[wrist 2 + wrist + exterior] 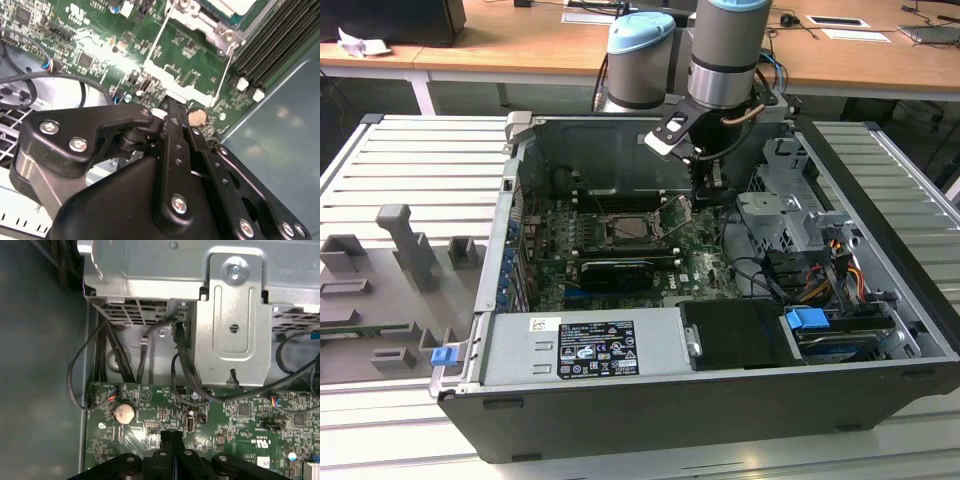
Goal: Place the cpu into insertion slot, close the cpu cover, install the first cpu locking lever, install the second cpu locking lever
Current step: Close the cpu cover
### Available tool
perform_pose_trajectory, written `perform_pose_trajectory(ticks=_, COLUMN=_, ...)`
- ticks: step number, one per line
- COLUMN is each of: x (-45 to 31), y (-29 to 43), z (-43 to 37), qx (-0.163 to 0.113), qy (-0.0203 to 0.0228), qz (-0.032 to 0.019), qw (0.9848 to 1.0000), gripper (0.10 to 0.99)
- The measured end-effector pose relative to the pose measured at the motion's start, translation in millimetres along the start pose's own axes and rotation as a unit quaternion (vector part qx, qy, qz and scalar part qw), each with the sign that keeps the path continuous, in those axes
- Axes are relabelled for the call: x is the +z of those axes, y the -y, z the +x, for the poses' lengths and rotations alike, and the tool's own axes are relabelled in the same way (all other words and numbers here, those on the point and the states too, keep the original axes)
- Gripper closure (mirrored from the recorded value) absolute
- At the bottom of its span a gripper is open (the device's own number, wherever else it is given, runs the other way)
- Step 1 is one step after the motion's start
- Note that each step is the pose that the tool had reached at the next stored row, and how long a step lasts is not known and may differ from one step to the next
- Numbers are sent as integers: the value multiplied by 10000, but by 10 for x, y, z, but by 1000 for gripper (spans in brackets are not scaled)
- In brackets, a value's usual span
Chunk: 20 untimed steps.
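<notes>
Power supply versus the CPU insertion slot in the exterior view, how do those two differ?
The power supply is a big grey labelled box; the insertion slot is a small dark square with a silver rim. The power supply lies beside the green circuit board; the insertion slot sits on it, closer to the gripper. Both are inside the open computer case.

Your arm (pixel 725 60), silver-grey tubes, pale blue joint caps (pixel 642 32), your gripper (pixel 172 436), matte black link bars (pixel 172 165), silver screw heads (pixel 179 203), thin cable (pixel 752 112) at the wrist
</notes>
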<state>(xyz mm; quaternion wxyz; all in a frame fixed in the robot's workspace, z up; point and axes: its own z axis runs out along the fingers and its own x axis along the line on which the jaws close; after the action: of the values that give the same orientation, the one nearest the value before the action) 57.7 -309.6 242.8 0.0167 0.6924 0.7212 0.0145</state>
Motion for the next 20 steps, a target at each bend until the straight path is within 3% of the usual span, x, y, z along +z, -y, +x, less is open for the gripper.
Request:
perform_pose_trajectory(ticks=7, x=-1, y=153, z=6, qx=0, qy=0, qz=0, qw=10000, gripper=980)
perform_pose_trajectory(ticks=14, x=-4, y=233, z=10, qx=0, qy=0, qz=0, qw=10000, gripper=980)
perform_pose_trajectory(ticks=16, x=-7, y=316, z=13, qx=-1, qy=0, qz=0, qw=10000, gripper=980)
perform_pose_trajectory(ticks=20, x=-8, y=415, z=17, qx=-1, qy=0, qz=0, qw=10000, gripper=980)
